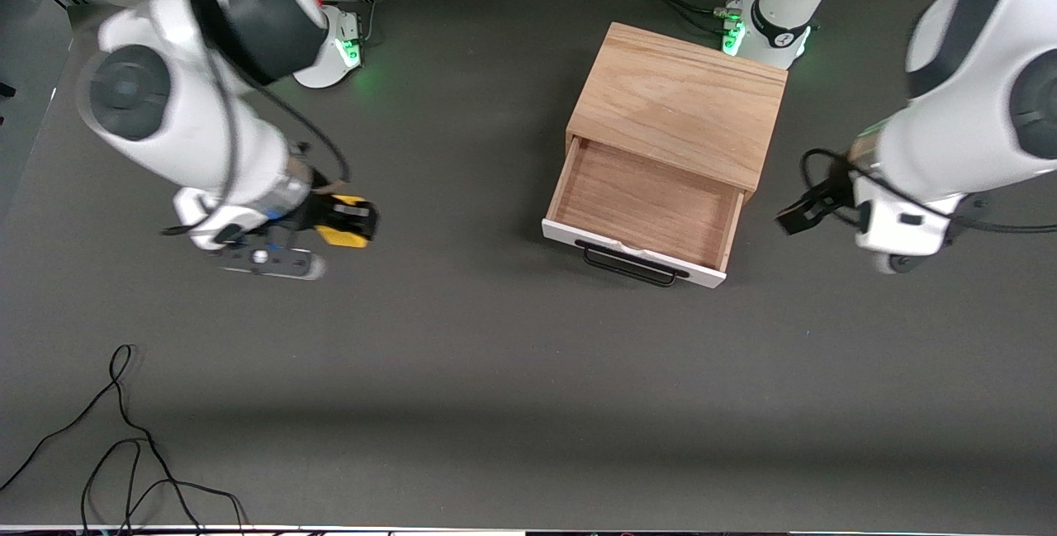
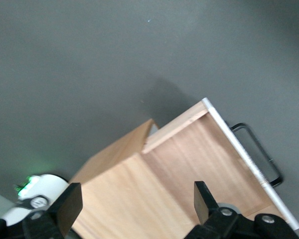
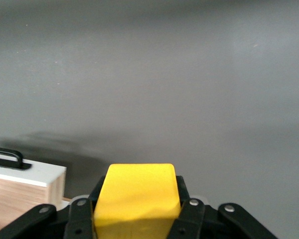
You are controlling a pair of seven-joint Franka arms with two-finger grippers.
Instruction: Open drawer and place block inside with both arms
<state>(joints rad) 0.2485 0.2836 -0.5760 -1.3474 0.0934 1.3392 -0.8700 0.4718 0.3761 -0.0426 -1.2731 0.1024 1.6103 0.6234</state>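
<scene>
Block [image 1: 342, 222] gripped in right gripper [image 1: 351, 222], jaws closed on it, over bare tabletop [image 1: 495, 371] well apart from drawer [image 1: 644, 206], toward the right arm's end. Drawer open, empty. Carry block over the tray, lower, then release. Left gripper [image 2: 134, 209] moves beside drawer, jaws open. Dark grey matte tabletop; loose cable [image 1: 124, 437] well away from drawer.

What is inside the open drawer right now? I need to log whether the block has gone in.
The drawer shows only its bare wood floor. The block is in the right claw, over the table. The drawer's back part under the box top is hidden.
</scene>
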